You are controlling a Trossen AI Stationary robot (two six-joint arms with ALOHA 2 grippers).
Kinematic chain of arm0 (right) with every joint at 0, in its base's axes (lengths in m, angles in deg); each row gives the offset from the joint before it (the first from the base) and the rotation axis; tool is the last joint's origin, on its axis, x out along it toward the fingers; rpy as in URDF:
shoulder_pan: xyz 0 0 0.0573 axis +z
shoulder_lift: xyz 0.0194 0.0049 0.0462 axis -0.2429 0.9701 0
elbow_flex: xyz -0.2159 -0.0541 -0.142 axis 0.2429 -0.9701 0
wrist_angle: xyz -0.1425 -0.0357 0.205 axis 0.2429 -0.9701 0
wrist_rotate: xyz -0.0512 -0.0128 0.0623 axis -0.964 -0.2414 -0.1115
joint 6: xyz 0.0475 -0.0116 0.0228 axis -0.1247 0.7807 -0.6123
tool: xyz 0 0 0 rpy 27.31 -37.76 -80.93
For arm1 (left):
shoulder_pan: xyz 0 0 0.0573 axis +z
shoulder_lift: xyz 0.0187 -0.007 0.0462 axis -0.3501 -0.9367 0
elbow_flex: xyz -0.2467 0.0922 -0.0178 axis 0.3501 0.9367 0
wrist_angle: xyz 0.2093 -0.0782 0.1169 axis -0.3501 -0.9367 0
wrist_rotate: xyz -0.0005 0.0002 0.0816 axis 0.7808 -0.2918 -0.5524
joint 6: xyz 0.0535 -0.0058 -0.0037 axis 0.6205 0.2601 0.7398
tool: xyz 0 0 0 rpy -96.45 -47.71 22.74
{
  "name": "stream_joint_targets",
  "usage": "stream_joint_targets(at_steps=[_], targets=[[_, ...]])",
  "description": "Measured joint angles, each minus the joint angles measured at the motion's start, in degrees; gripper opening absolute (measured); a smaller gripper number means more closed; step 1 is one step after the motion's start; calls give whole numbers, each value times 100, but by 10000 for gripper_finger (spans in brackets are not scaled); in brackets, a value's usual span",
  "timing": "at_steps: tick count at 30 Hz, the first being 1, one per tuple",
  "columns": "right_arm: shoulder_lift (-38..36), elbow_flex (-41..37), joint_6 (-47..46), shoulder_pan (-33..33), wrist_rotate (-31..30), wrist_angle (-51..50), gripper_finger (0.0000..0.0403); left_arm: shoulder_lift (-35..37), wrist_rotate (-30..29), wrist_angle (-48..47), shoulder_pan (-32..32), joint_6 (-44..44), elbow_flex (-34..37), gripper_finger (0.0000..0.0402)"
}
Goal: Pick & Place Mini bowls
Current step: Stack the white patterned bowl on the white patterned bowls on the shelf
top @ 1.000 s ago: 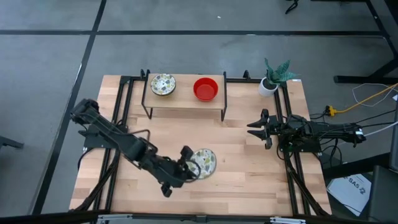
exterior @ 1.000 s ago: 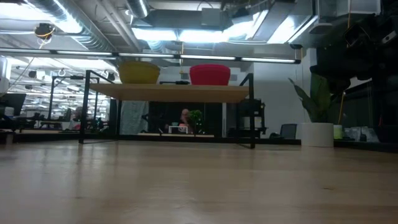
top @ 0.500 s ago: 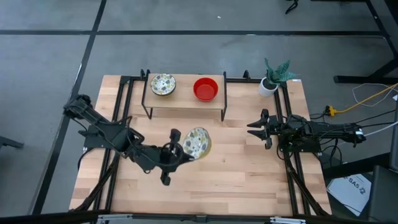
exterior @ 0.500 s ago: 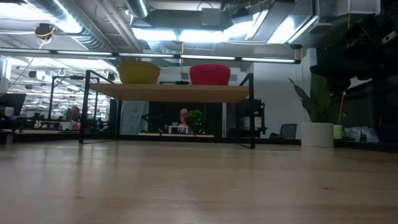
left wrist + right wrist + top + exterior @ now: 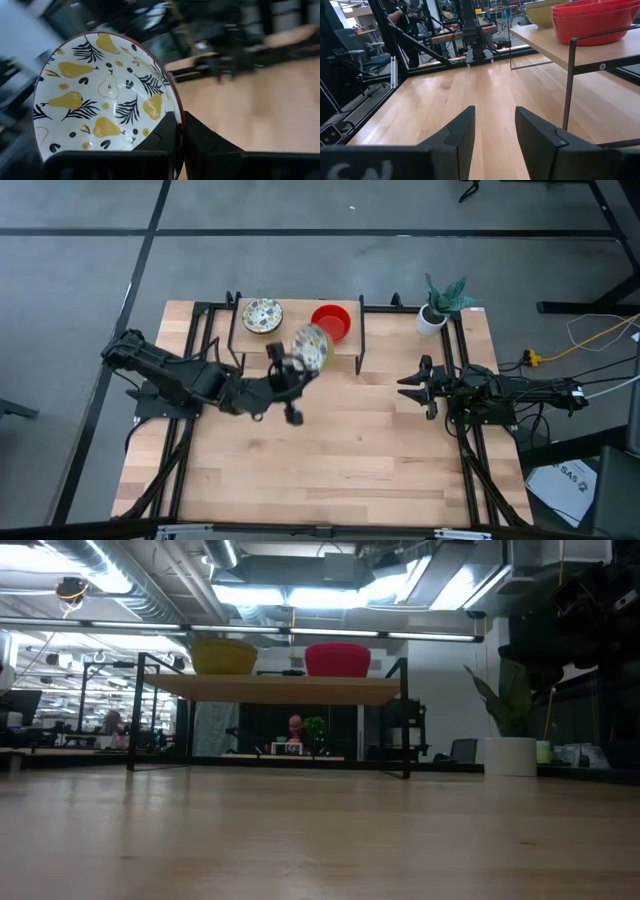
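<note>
White pear-patterned mini bowl point(image 5: 312, 347) clamped by our left gripper point(image 5: 287, 373) beside the shelf's red glossy bowl point(image 5: 332, 322).
Our right gripper point(image 5: 412, 387) waits right, fingers apart.

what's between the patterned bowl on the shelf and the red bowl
In the high view, bare shelf wood separates them; the bowl held by the left gripper hovers just in front of that gap.

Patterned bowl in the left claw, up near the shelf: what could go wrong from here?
The left claw grips the patterned bowl only by its rim, tilted, so it might slip. It hangs beside the red bowl on the shelf and could knock it or the shelf edge. The right claw waits open, apart from it.
</note>
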State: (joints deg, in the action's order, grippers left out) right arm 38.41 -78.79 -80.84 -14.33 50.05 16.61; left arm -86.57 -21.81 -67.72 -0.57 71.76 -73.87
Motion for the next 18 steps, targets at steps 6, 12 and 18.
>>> stream_joint_targets(at_steps=[6,12,18], targets=[[0,0,0,2,1,0,140,1,-936,153,182,-229,-1,6],[0,0,0,1,1,0,140,1,-1726,148,182,-567,-3,6],[0,0,2,0,0,0,140,1,-2161,147,210,-564,-9,6]])
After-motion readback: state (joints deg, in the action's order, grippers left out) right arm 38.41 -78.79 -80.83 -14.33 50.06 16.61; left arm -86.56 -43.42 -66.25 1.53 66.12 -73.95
